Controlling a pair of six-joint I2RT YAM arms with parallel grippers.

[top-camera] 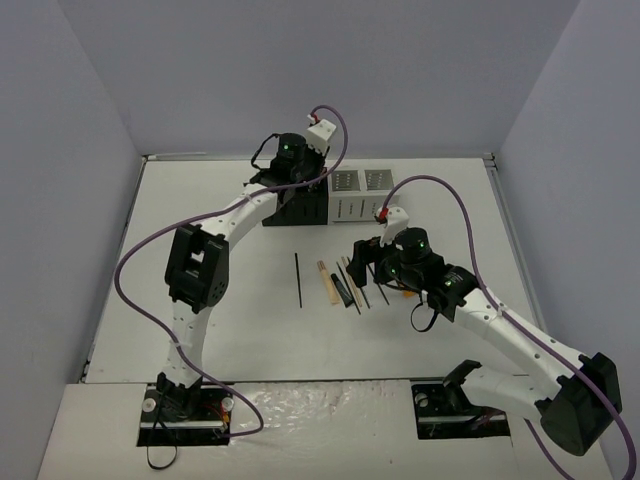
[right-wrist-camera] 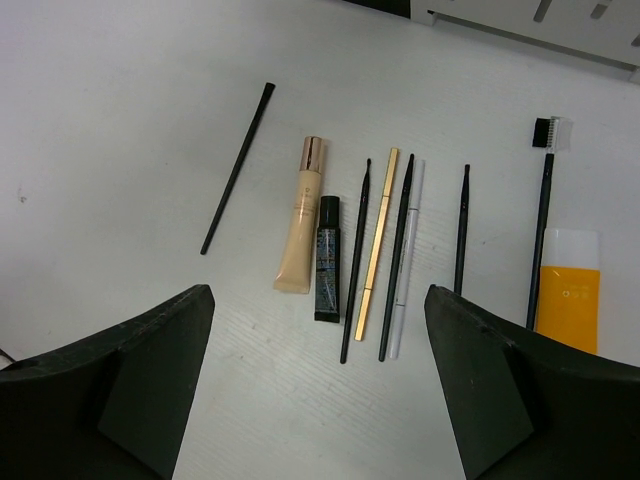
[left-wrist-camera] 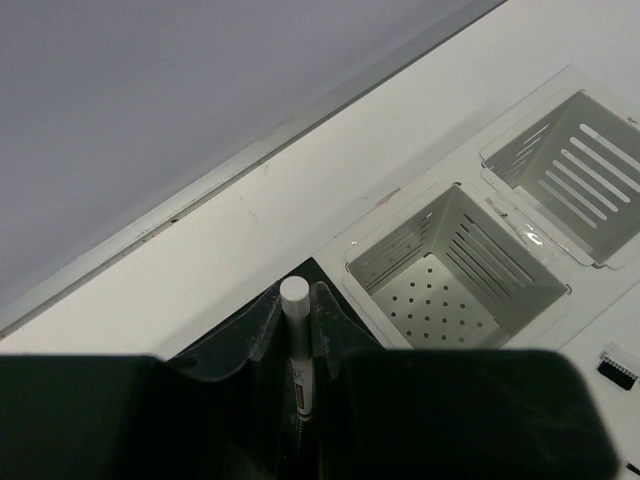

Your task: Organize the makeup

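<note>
A white-capped pencil [left-wrist-camera: 295, 297], shown only by the left wrist view, is being pinched by the left tool [left-wrist-camera: 296, 335], while the right tool [right-wrist-camera: 318, 320] is being held spread above the makeup [right-wrist-camera: 377, 245].

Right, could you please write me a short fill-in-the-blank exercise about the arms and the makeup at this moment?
1. The left gripper is shut on a slim dark pen with a ____ cap.
2. The right gripper hovers above the slim gold pencil with its jaws ____.
3. In the right wrist view, the flat orange tube lies at the row's ____ end.
Missing words: white; open; right.
</note>
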